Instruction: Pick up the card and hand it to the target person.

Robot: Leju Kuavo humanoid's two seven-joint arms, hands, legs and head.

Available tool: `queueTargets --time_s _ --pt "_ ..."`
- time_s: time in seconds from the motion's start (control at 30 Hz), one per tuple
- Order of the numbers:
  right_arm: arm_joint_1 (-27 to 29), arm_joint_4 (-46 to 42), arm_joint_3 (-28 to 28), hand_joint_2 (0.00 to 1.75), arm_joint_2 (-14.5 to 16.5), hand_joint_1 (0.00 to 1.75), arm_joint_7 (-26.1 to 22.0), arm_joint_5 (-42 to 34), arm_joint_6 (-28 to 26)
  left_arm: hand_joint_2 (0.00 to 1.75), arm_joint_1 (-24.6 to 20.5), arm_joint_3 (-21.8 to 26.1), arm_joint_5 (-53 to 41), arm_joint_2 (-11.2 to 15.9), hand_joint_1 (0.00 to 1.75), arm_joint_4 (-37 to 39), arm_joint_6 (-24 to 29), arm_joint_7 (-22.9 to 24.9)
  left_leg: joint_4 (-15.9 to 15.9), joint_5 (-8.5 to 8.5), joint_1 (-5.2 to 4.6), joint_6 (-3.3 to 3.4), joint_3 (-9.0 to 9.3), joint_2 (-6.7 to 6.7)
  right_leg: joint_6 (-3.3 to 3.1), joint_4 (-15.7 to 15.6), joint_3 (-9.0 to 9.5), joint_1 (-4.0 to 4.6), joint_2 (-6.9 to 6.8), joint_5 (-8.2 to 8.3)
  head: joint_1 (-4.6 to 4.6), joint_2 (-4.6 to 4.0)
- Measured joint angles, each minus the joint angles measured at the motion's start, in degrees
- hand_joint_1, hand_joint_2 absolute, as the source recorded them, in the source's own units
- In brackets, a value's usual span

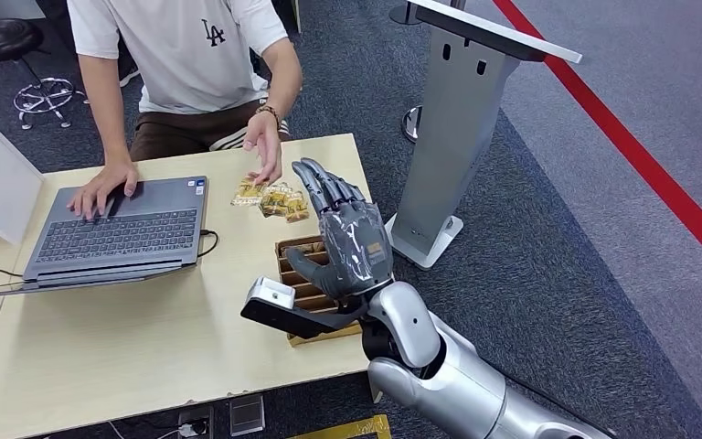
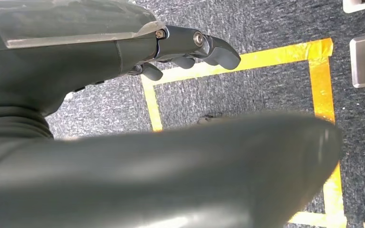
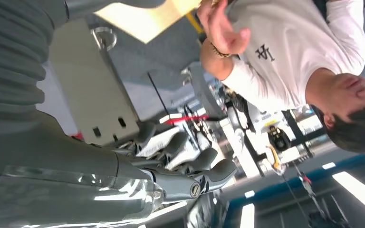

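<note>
**While the hand hangs bare, the card waits**

Although the right hand (image 1: 347, 242) is raised directly over the wooden box (image 1: 285, 249), it grips nothing that I can see: the fingers are stretched straight and lie side by side, the thumb stands off to one side, and no card shows between them. The card itself I cannot pick out. My judgement is that it sits in the slots of the wooden box (the hand and wrist cover most of it). The person's hand (image 1: 263, 151) hovers beyond the box, just past the small golden packets (image 1: 270, 198) that lie between the box and that hand. The laptop (image 1: 119, 229) sits well to the side of the box, on the same table (image 1: 146, 347). The left hand (image 2: 52, 61) hangs far from the box over carpet marked with yellow tape (image 2: 323, 80), fingers and thumb apart, holding nothing.

The risks, as I judge them:
- A thin card in a narrow slot could slip out of thick fingers that close a little off line.
- Reaching down could shove the box towards the table edge close to its right.
- Reaching past the box could scatter the packets or bump the person's waiting hand.
</note>
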Motion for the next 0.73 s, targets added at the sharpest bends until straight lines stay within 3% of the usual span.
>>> queueTargets --time_s 0.23,0.47,0.57,0.73 --pt "3.0 -0.3 -3.4 1.75 -1.3 0.00 -9.7 -30.6 -1.5 0.00 0.6 0.0 0.7 0.2 0.00 0.0 0.0 -0.2 0.0 0.00 0.00 0.00 -0.01 -0.01 0.00 0.0 -0.02 0.00 0.00 0.00 0.02 0.00" --pt "7.6 -2.1 -8.5 1.75 -4.9 0.00 -15.2 -59.9 2.7 0.00 1.1 0.1 1.7 0.5 0.00 0.0 0.6 0.0 0.0 -0.01 0.00 0.00 -0.03 -0.02 0.00 0.0 -0.05 0.00 -0.02 0.00 -0.04 0.00" --pt "10.3 -2.6 -11.2 1.75 -7.3 0.00 -16.2 -67.5 4.1 0.00 1.3 0.2 2.1 0.5 0.00 0.0 1.0 0.1 0.0 -0.01 0.00 0.01 -0.06 -0.03 0.00 0.0 -0.05 -0.01 -0.02 0.00 0.02 0.00" --pt "14.9 -3.9 -14.9 1.75 -10.6 0.00 -17.9 -73.8 7.0 0.00 1.4 0.4 2.2 0.8 0.00 0.0 1.1 0.2 0.0 -0.02 0.00 0.00 -0.06 -0.04 0.00 -0.1 -0.06 -0.01 -0.03 0.00 0.09 0.00"
